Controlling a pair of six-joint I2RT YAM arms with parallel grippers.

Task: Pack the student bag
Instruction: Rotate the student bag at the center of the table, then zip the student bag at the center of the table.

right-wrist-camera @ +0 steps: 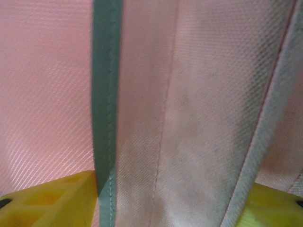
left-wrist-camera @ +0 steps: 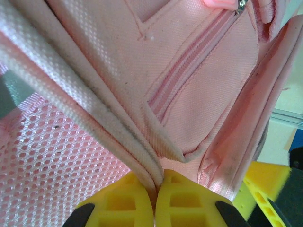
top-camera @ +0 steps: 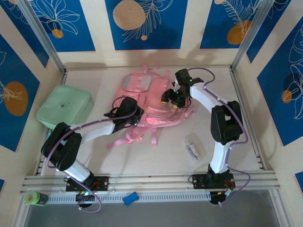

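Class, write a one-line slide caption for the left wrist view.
Left gripper, jaws shut on a piped seam of the pink student bag, near a zip.

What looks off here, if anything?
The bag lies flat, straps splayed loose toward the near rail; its piping looks grey with grime. A blue item and a green bottle sit beyond that rail, off the table. Nothing spilled.

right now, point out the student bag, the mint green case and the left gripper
student bag (top-camera: 142, 84), top external view, its pale front panel
mint green case (top-camera: 65, 108), top external view, top face
left gripper (left-wrist-camera: 155, 187), left wrist view, between its fingertips
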